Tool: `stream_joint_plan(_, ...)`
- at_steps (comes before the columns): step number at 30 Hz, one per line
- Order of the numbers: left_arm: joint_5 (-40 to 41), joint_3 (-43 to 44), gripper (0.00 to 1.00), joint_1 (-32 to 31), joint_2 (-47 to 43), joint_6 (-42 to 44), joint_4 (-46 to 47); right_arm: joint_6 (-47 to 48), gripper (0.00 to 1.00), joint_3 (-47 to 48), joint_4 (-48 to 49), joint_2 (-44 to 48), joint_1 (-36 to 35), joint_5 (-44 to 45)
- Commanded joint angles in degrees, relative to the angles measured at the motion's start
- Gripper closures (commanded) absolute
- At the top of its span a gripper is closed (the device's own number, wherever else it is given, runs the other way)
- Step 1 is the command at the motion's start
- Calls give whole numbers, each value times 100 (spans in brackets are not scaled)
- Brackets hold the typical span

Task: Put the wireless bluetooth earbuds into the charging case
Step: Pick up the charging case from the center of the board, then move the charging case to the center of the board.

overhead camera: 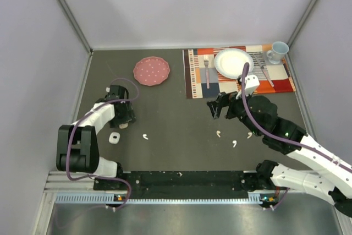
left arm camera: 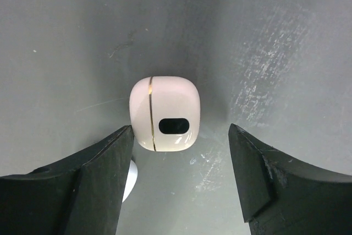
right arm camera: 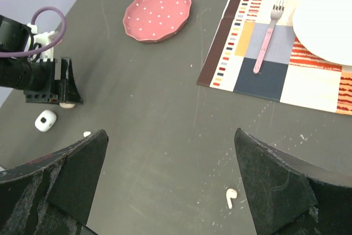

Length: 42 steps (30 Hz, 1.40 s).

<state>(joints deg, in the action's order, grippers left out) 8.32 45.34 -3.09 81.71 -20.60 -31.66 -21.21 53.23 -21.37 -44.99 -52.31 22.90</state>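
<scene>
The bench (overhead camera: 176,108) carries everything. The left tool (left arm camera: 180,133) is open and grips nothing. A closed pinkish charging case (left arm camera: 165,114) lies just ahead between its tips, the lid seam running away from it. The right tool (right arm camera: 170,136) is wide open and empty, with one earbud (right arm camera: 231,197) lying near its right finger. Only the top view shows all four earbuds (overhead camera: 219,134) loose on the bench, three of them nearer the right arm.

Soft, even overhead light draws a pale sheen off the scuffed dark table (left arm camera: 275,53), shadows faint, focus crisp throughout.
</scene>
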Motion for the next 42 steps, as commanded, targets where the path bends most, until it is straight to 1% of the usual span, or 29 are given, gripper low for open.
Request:
stream_joint_plan(1,-163,133,27,19,195,30,107,-50,1,-23,-131,69,55,75)
stream_joint_plan(4,-59,63,27,19,336,30,178,-94,1,-50,-192,104,55,101)
stream_joint_plan(6,29,36,31,19,407,12,178,-129,1,-76,-210,131,55,153)
stream_joint_plan(7,-92,19,34,19,433,12,195,-129,1,-111,-219,140,55,180)
stream_joint_plan(8,-146,10,35,19,433,21,221,-137,1,-120,-228,149,55,198)
stream_joint_plan(10,-294,-8,41,11,442,47,309,-146,1,-155,-237,149,63,233)
stream_joint_plan(11,-339,-8,46,19,442,82,327,-146,1,-155,-245,140,63,259)
stream_joint_plan(13,-479,-8,47,10,451,126,379,-164,1,-164,-245,122,64,268)
stream_joint_plan(17,-1365,-8,57,-59,407,319,573,-155,1,-147,-254,35,107,259)
stream_joint_plan(18,-1446,1,61,-95,390,346,582,-155,1,-147,-254,17,107,268)
stream_joint_plan(22,-1438,132,65,-376,337,381,599,-164,1,-146,-263,-18,116,330)
stream_joint_plan(25,-1395,308,67,-753,319,513,591,-199,1,-173,-280,-18,125,417)
stream_joint_plan(26,-1298,361,67,-1059,319,574,582,-216,1,-182,-289,-18,125,444)
stream_joint_plan(28,-1053,588,64,-1429,336,688,573,-243,1,-208,-307,8,125,567)
stream_joint_plan(29,-947,677,64,-1814,363,759,565,-278,1,-225,-316,17,134,610)
stream_joint_plan(31,-876,983,64,-2141,512,803,520,-331,1,-234,-368,52,160,672)
stream_joint_plan(32,-702,1090,64,-2421,565,864,520,-401,1,-243,-386,61,186,707)
stream_joint_plan(34,-612,1414,64,-2678,784,926,477,-524,1,-278,-456,104,195,830)
stream_joint_plan(35,-499,1520,64,-2949,854,1039,459,-655,1,-287,-535,192,204,952)
stream_joint_plan(37,-410,1766,64,-3223,1048,1172,415,-761,1,-340,-597,298,257,1006)
stream_joint_plan(38,-305,1828,64,-3485,1118,1294,398,-875,1,-366,-658,437,274,1015)
stream_joint_plan(42,-199,1961,64,-4075,1373,1594,467,-1051,1,-489,-728,789,389,1041)
